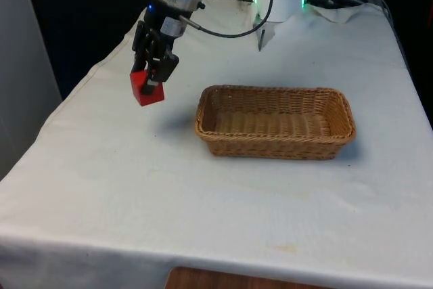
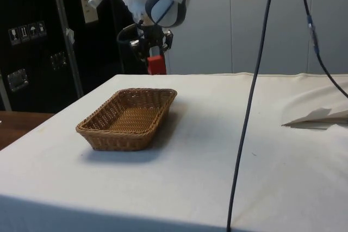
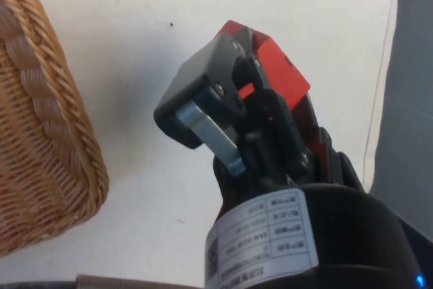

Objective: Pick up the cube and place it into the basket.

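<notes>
Red cube (image 1: 146, 90) clamped between tool (image 1: 153, 76) fingers, aloft beside the basket (image 1: 275, 122).

This is looking like a robotics lab or test cell rather than a home or shop. A white cloth (image 1: 203, 194) is covering the table as a plain staging surface, sagging over the edge well below the gripper (image 1: 153, 72). Black curtains (image 1: 81, 11) are hanging behind the gripper, screening off the backdrop. Loose cables (image 2: 247, 107) are dangling through the side view, well apart from the gripper, and another cable (image 1: 223, 32) is trailing just beside it. Dark cabinets (image 2: 32, 42) carrying small labels and metal latches are standing behind the gripper in the side view, next to a plain pale wall (image 2: 261, 25).
</notes>
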Action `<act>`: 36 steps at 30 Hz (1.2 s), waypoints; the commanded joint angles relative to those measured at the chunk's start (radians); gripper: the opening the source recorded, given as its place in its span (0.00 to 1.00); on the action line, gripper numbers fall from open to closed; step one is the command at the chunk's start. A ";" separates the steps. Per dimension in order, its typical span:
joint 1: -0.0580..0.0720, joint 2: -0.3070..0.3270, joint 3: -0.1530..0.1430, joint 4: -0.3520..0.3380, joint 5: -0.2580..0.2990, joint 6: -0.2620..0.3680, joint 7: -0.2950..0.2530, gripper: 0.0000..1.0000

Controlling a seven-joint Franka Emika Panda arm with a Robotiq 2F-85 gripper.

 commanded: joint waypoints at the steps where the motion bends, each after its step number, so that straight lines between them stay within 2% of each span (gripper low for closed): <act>1: 0.013 -0.012 -0.013 -0.002 -0.014 -0.011 0.009 0.04; 7: 0.015 -0.043 -0.010 -0.004 -0.037 -0.037 0.012 0.04; 8: 0.003 -0.038 0.001 0.000 -0.028 -0.035 0.001 0.04; 9: 0.015 -0.046 -0.009 -0.004 -0.040 -0.039 0.013 0.04; 14: 0.030 -0.058 0.004 -0.007 -0.050 -0.049 0.045 0.04; 17: 0.035 -0.065 0.013 -0.008 -0.066 -0.057 0.070 0.04; 18: 0.021 -0.060 0.024 -0.002 -0.060 -0.056 0.058 0.04; 19: 0.037 -0.067 0.016 -0.008 -0.070 -0.059 0.078 0.04; 25: 0.046 -0.079 0.038 -0.007 -0.096 -0.074 0.125 0.04; 26: 0.031 -0.075 0.051 -0.003 -0.089 -0.072 0.112 0.04; 27: 0.046 -0.081 0.042 -0.007 -0.100 -0.076 0.131 0.04; 32: 0.050 -0.096 0.065 -0.008 -0.127 -0.094 0.172 0.04; 34: 0.050 -0.102 0.073 -0.009 -0.135 -0.100 0.184 0.04; 35: 0.036 -0.095 0.083 -0.003 -0.124 -0.098 0.166 0.04; 36: 0.052 -0.107 0.080 -0.010 -0.145 -0.107 0.197 0.04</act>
